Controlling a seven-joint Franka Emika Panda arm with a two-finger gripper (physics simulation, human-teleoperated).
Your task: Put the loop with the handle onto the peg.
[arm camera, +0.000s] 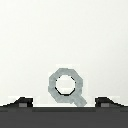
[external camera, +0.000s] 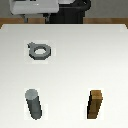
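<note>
The loop with the handle (external camera: 39, 50) is a flat grey ring lying on the white table toward the exterior view's left, with its stub handle pointing to the far left. The peg (external camera: 34, 104) is an upright dark grey cylinder with a lighter top, standing near the front, on the same side as the ring. In the wrist view the ring (arm camera: 65, 86) lies on the table below my gripper (arm camera: 64, 103). Its two dark fingertips (arm camera: 22, 102) stand wide apart and hold nothing. In the exterior view only part of the arm (external camera: 35, 6) shows, at the far edge.
A brown square wooden block (external camera: 96, 104) stands upright near the front at the exterior view's right. The white table (external camera: 85, 55) reaches back to the robot's dark base (external camera: 72, 12).
</note>
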